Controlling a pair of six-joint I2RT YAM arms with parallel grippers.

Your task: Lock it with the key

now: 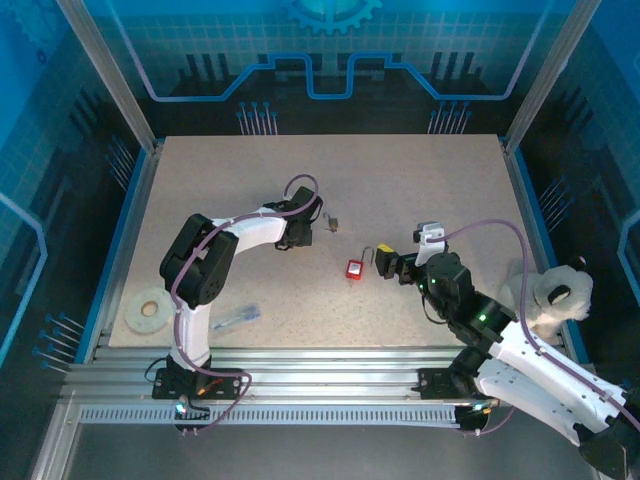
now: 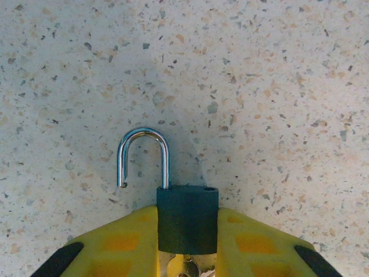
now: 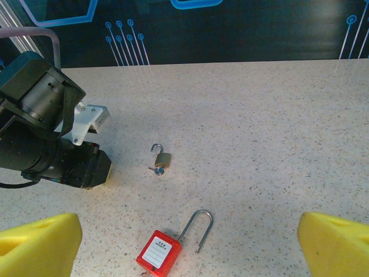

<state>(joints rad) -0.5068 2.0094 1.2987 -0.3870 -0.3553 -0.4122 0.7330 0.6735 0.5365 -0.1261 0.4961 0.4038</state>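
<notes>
- The key (image 3: 157, 170) lies on the table (image 1: 420, 180) at the foot of the small brass padlock (image 3: 164, 157). In the right wrist view its blue head pokes out below the lock body, seemingly seated in the keyhole (too small to be sure).
- The left gripper (image 2: 188, 212) is down at another padlock. In the left wrist view its yellow fingers (image 2: 115, 242) stand close on either side of the dark lock body, with a glint of metal showing beneath it. They clamp the body.
- The padlock's shackle (image 2: 144, 151) stands unlatched, its free end clear of the body, so the locking is not yet done.
- The right gripper (image 3: 189, 224) hovers with its fingers spread wide and nothing between them. It is above the red padlock (image 3: 157, 254), which lies apart from the brass one with its shackle likewise raised.
- Handling, as a judgement: the key looks very light, stiff and thin. Its bare metal blade would be slippery and gives little to hold. The plastic head is the broadest and least slick part, so a pinch across its flat faces seems the best hold.
- Key and little lock are both so light that they would probably skid on the smooth table at a nudge. One gripper likely has to steady the lock body while the other works the key or presses the shackle home.
</notes>
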